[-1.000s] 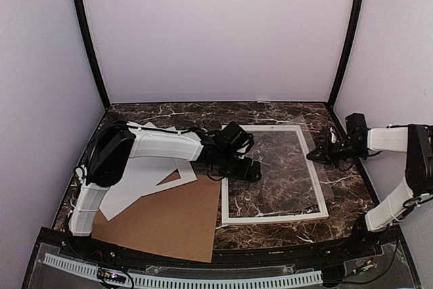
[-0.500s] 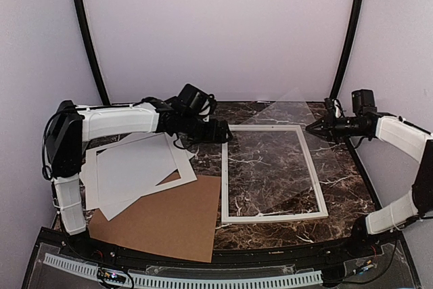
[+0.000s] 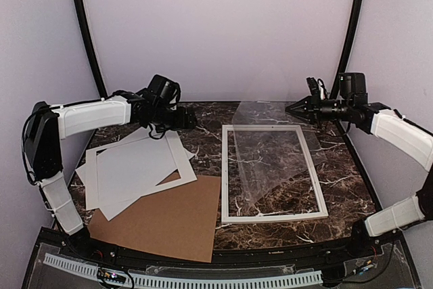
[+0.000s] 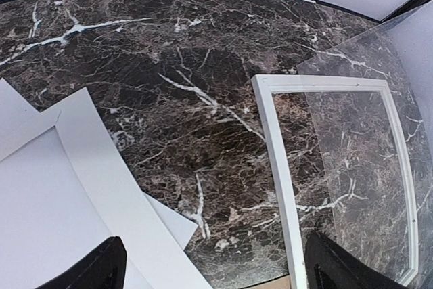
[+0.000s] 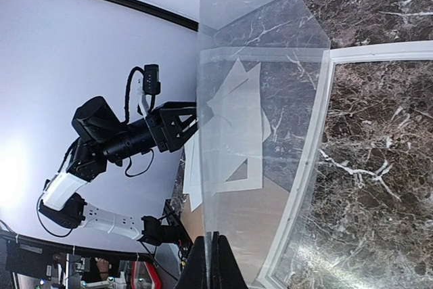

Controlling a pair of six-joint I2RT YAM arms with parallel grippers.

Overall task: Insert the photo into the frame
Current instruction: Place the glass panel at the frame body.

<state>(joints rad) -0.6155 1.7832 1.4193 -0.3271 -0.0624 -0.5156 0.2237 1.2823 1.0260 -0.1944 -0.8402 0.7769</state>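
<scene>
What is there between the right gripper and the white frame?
A clear sheet, pinched in the shut right gripper, slants down over the frame; the top and right wrist views show it.

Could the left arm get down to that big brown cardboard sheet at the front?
Probably yes. The brown cardboard sheet lies flat on that arm's side, mostly uncovered; only its far edge sits under white paper sheets. The left gripper hangs open nearby, holding nothing, with nothing in between.

In the left wrist view the frame [image 4: 274, 153] runs off the bottom edge and the left gripper [image 4: 213, 245] shows only two dark stubs; the clear sheet [image 5: 250, 99] leaves the right wrist view's top edge.
</scene>
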